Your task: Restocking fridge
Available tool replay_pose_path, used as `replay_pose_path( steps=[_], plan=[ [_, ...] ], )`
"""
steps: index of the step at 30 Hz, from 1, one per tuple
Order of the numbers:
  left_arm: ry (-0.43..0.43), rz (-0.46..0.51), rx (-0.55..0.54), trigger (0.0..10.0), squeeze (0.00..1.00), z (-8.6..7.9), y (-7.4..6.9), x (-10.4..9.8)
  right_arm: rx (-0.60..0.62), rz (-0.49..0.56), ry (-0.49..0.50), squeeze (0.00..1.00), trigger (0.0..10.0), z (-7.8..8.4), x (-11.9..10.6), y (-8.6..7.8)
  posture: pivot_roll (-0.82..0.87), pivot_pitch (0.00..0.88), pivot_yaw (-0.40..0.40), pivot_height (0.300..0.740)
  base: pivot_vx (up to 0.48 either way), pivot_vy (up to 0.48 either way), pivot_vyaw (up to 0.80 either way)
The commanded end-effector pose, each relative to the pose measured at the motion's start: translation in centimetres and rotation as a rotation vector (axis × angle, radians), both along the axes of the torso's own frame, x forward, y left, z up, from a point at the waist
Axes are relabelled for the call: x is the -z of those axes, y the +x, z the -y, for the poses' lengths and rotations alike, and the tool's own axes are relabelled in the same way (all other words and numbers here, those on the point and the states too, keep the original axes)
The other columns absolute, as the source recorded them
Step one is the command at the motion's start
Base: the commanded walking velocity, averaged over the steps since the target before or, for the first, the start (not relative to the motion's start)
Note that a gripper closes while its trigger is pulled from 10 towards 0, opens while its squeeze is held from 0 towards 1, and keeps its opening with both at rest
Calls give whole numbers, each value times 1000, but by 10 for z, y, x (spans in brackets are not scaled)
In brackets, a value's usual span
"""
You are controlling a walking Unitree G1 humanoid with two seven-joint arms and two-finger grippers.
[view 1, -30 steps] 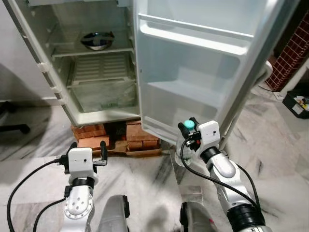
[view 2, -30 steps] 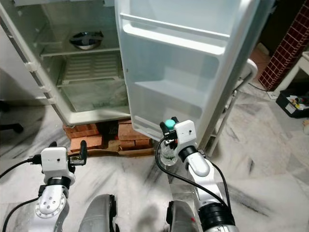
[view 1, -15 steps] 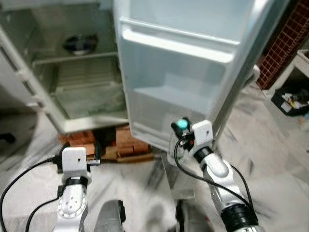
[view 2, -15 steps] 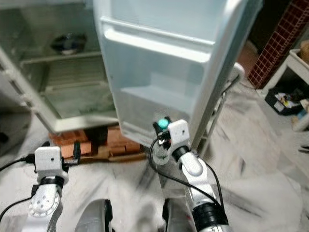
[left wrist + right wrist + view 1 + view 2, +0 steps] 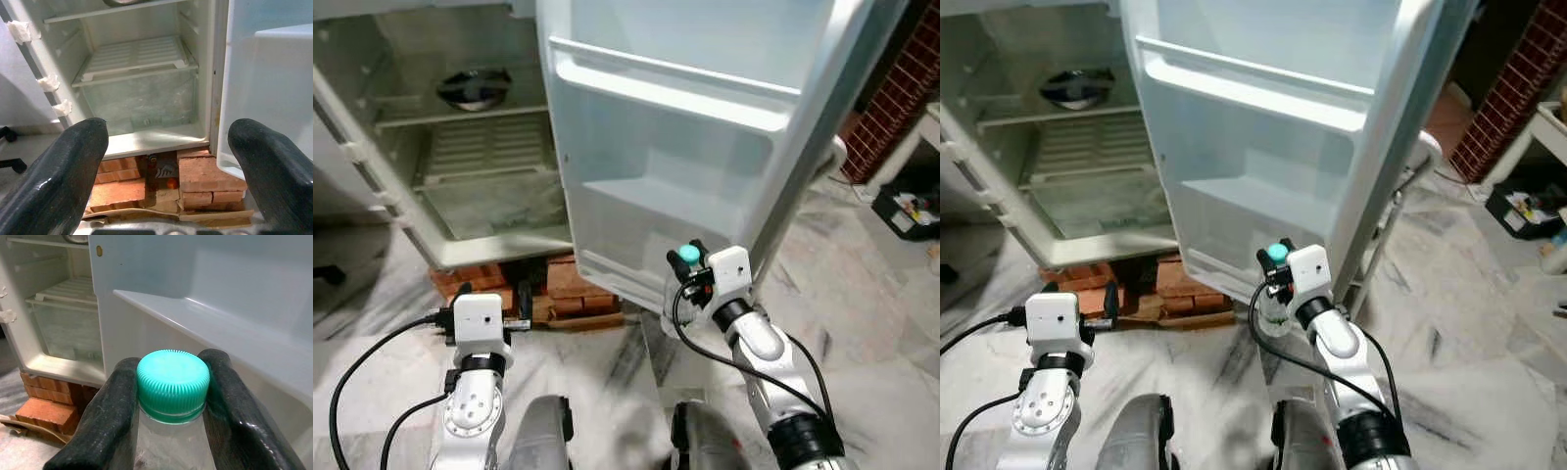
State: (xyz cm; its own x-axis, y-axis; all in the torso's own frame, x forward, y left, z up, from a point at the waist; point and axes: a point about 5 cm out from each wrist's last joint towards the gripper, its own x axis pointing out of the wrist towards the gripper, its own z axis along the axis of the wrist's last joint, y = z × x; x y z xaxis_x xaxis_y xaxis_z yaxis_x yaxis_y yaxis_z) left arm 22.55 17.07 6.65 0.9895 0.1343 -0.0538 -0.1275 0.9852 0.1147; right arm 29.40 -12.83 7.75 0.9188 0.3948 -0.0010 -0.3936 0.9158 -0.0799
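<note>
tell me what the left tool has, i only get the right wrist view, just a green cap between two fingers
Observer: Nothing. The left tool is open, low in front of the fridge.
Operator: is anything in the fridge yet
Observer: A metal bowl sits on the upper shelf.
Operator: where's my bottle relative to the door
Observer: The right tool holds the bottle upright just outside the door, below its lowest door shelf.
Operator: what's the fridge standing on
Observer: Bricks, on the marble floor.
</note>
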Motion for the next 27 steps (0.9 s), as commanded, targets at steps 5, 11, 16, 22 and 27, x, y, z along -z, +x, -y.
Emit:
replay_pose_path(
  steps=[5, 11, 16, 22, 27],
  plan=[
    [2, -14, 2, 10000, 0, 0, 1, 2, 1, 20, 2, 0, 10000, 1, -4, 2, -21, 63, 19, 635, 148, 175, 0],
    [7, -13, 6, 10000, 0, 0, 2, 2, 1, 21, 4, 0, 10000, 1, -4, 2, -21, 61, 21, 635, 250, 289, 0],
    [7, -13, 12, 10000, 0, 1, 2, 2, 3, 22, 4, 0, 10000, 1, -4, 2, -23, 61, 23, 635, 277, 288, 0],
    [11, -12, 20, 10000, 0, 2, 2, 2, 3, 24, 4, 0, 10000, 1, -4, 2, -23, 61, 23, 635, 306, 182, 0],
    [16, -16, 24, 10000, 0, 3, 2, 3, 5, 25, 3, 0, 10000, 1, -5, 2, -24, 63, 22, 635, 273, 0, 0]
  ],
)
